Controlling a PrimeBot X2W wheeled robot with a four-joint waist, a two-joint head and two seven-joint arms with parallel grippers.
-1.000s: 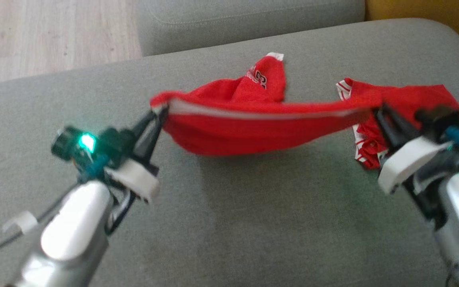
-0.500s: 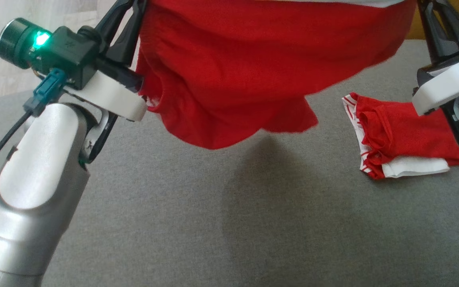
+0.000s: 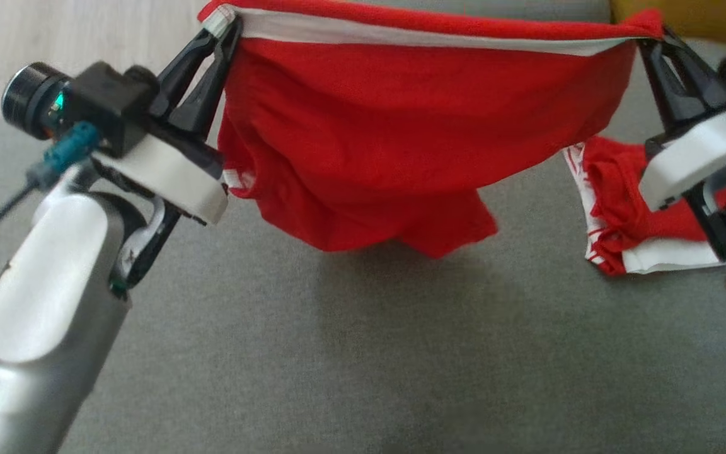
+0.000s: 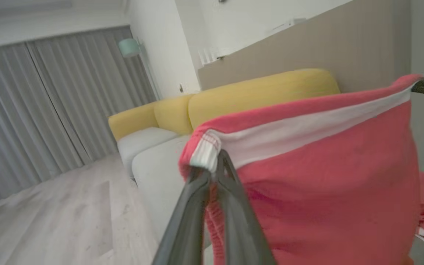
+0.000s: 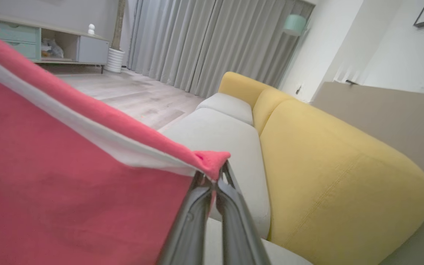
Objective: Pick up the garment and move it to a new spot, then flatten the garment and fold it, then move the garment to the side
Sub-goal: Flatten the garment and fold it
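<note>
My left gripper and right gripper pinch the garment by its top edge, lifted higher off the cushion than a second ago

Grey sofa seat down below the left jaws and right jaws. Folded red-and-white cloth lying on it, pretty much under the right jaws. Yellow backrest right of those, grey curtains and mint lamp way beyond. Pale wood floor left of the left jaws.
</note>
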